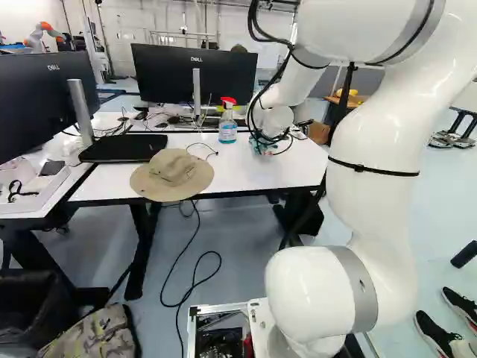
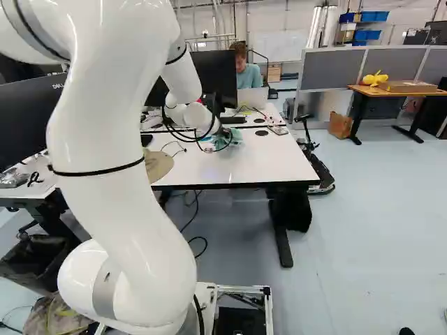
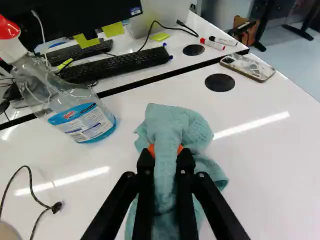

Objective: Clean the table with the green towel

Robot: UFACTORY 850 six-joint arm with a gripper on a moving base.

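At the far part of the white table [image 1: 246, 168], my gripper [image 1: 265, 146] is low over the tabletop. The wrist view shows the gripper [image 3: 166, 150] shut on the green towel [image 3: 172, 125], a bunched fold squeezed between its orange pads. The rest of the towel spreads around and beneath the fingers on the white surface. In the right base view the towel [image 2: 230, 137] is a small teal heap at the gripper's end.
A spray bottle [image 3: 80, 102] stands beside the towel. A hat [image 1: 173, 174] lies at the table's front edge. Beyond are a keyboard [image 3: 115, 61], a phone [image 3: 248, 67], markers [image 3: 212, 44] and monitors [image 1: 195, 73]. A cable [image 3: 31, 190] lies on the tabletop. Another robot [image 1: 43, 33] is far off.
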